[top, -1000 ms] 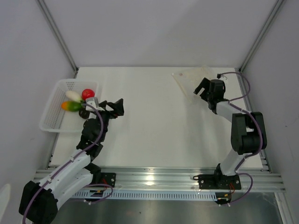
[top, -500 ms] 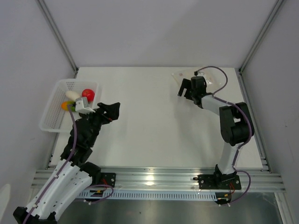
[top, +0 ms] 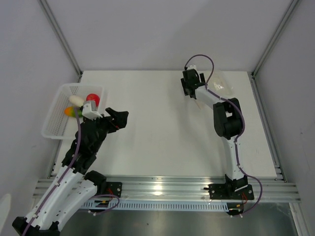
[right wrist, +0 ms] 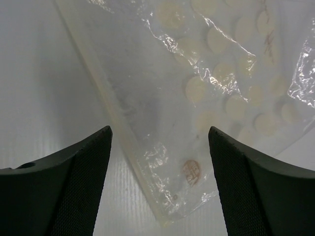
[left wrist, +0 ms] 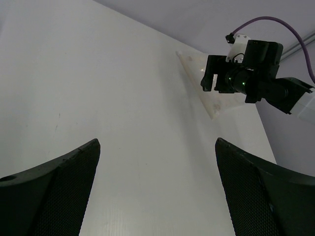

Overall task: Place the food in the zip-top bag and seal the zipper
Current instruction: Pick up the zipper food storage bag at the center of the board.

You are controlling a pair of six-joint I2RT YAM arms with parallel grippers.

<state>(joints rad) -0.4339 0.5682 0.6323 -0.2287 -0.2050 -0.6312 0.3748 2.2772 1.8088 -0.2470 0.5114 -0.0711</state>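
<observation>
While right gripper [right wrist: 160, 129] and left gripper [left wrist: 157, 140] gape, zip-top bag [right wrist: 216, 73] lies diagonal, corner pointing wristward between right fingers.

I am running this from afar, and the place is plainly a robotics lab test cell, not a home or a shop. The bare white worktop [top: 157, 132] is boxed in by plain grey panels [top: 162, 29] set in aluminium frame posts [top: 60, 35]. The left arm [top: 91, 135] and right arm [top: 224, 118] are bolted to a slotted aluminium rail [top: 162, 187] along the near edge.
</observation>
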